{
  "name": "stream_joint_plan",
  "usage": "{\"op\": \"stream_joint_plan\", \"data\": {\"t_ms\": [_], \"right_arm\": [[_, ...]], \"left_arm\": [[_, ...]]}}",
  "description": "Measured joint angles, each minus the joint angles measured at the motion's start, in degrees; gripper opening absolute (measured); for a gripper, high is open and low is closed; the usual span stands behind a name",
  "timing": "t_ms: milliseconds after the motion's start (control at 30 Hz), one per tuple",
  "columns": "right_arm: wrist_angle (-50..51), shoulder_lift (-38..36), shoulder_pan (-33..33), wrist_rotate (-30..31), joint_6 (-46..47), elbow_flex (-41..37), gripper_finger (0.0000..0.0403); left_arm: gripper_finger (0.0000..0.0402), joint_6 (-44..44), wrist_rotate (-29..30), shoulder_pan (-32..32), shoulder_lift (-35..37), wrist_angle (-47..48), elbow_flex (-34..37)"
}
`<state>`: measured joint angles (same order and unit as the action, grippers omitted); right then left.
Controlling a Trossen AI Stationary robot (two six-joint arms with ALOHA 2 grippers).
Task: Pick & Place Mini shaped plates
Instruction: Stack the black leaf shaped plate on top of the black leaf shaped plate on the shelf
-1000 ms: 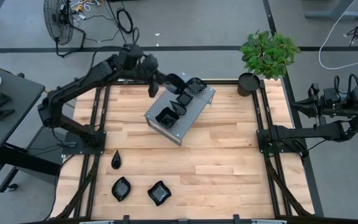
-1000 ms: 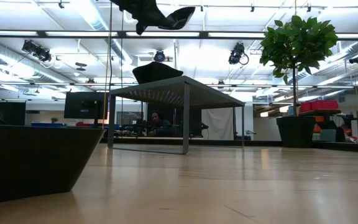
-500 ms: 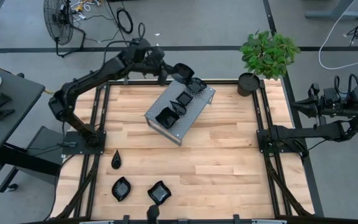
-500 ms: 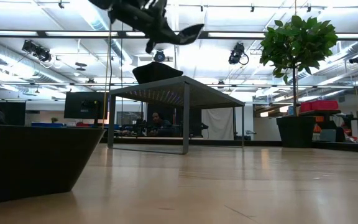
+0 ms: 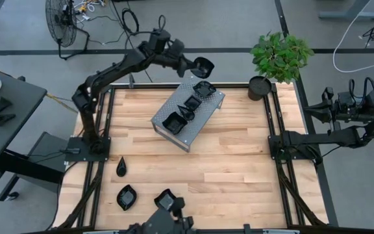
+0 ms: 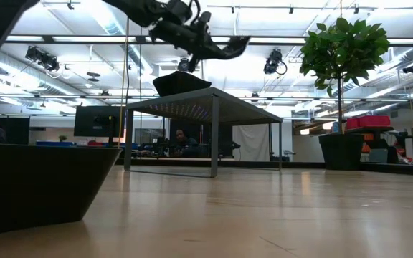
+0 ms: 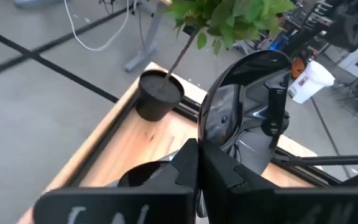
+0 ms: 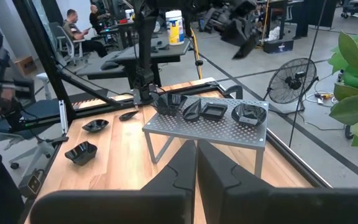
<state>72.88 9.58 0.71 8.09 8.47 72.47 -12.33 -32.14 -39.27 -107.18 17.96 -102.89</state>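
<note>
A small black plate (image 5: 203, 66) is held clamped in the left end effector (image 5: 192, 65), above the far edge of the metal rack (image 5: 200, 120).

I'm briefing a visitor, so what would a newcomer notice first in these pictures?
The left gripper holds a glossy black plate in the air past the far end of the perforated metal stand. Beside that stand, at the table's far right corner, is a potted plant.

left gripper (image 5: 192, 65) carried held plate (image 5: 203, 66) past rack's (image 5: 188, 112) far edge
</note>
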Motion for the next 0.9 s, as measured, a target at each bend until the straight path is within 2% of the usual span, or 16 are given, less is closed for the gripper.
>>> {"op": "stream_joint_plan", "data": {"t_ms": [200,333,733,900], "right_arm": [[0.0,0.0,0.0,0.0,0.0,0.0,0.002],[0.0,0.0,0.0,0.0,0.0,0.0,0.002],[0.0,0.0,0.0,0.0,0.0,0.0,0.002],[0.0,0.0,0.0,0.0,0.0,0.0,0.002]], "left_arm": [[0.0006,-2.1,-1.7,-0.2,-4.5,0.2,-0.5],[0.0014,-3.7,-2.9,-0.2,-6.9,0.4,-0.5],[0.0008,-3.6,-3.8,-0.2,-12.3,1.2,-0.5],[0.0018,-3.6,-3.8,-0.1,-13.5,1.7,-0.5]]}}
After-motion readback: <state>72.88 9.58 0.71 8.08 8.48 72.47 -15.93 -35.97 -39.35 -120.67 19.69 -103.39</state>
